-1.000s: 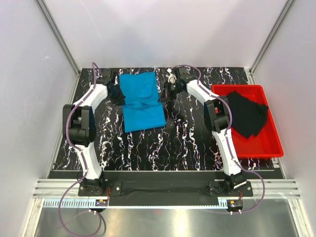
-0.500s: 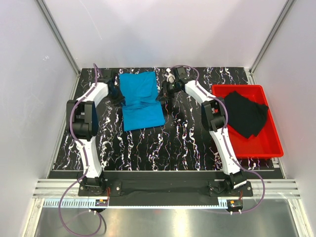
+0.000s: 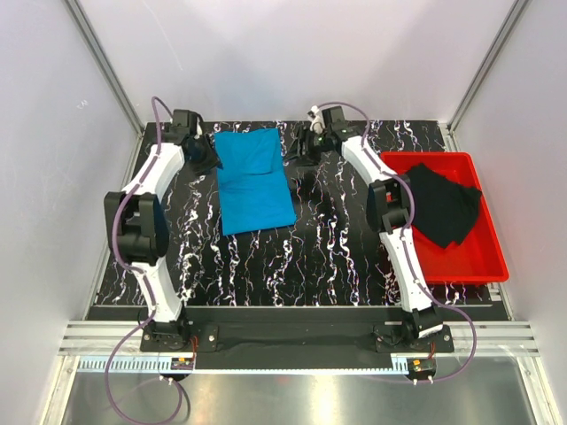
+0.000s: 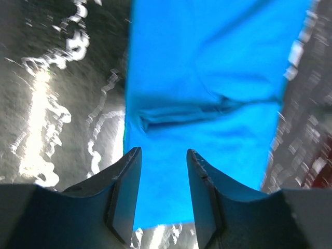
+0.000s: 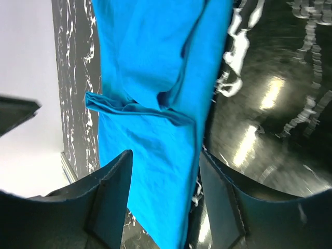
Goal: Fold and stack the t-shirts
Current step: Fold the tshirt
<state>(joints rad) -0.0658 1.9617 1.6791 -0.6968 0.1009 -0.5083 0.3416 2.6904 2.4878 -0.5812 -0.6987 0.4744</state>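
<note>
My left end effector (image 3: 204, 152) sits at the upper left of the overhead view, just beside the top left corner of the sky-blue t-shirt (image 3: 255, 181). In the left wrist view its two fingers (image 4: 124, 187) stand spread. Nothing is pinched between them, and the blue cloth (image 4: 207, 62) shows through the gap and fills the upper middle of that frame. A short horizontal crease runs across it just above my fingertips.

My right end effector (image 3: 303, 150) is at the upper centre of the overhead view, just beside the shirt's top right corner. Its fingers (image 5: 111, 197) are also spread, wider than the left pair, and grip nothing. In the right wrist view the blue shirt (image 5: 150, 62) runs down the middle of the frame, with a rumpled fold across it.

The shirt lies flat on the black marbled table (image 3: 337, 257), folded into a tall rectangle left of centre between my two end effectors.

The black t-shirt (image 3: 443, 205) lies bunched and unfolded in the red tray (image 3: 492, 266) at the right of the overhead view, well apart from the blue one.
</note>
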